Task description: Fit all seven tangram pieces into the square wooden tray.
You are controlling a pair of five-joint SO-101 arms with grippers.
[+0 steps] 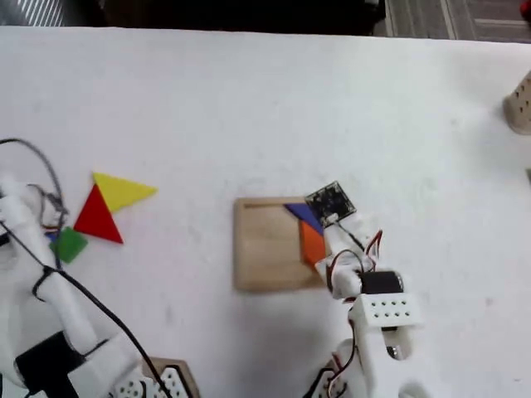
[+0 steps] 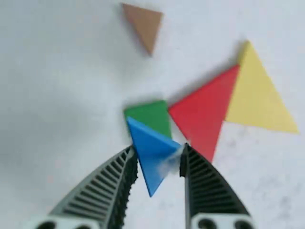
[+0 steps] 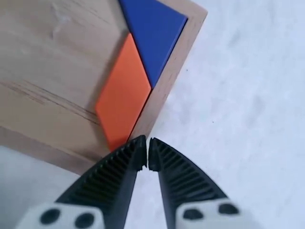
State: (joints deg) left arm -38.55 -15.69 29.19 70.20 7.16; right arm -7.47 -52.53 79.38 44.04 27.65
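Gripping the light blue triangle (image 2: 148, 145), the left gripper (image 2: 158, 152) sits near the table's (image 1: 249, 99) left edge. Right gripper (image 3: 146, 150), clenched empty, hangs at the tray's (image 1: 261, 249) right edge, where orange parallelogram (image 3: 125, 90) and dark blue triangle (image 3: 155, 28) lie.

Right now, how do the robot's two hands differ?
The left hand grips a blue triangle; the right hand is shut on nothing. The left hand sits by the green piece on the table; the right hand sits at the rim of the wooden tray. Both have dark ribbed fingers.
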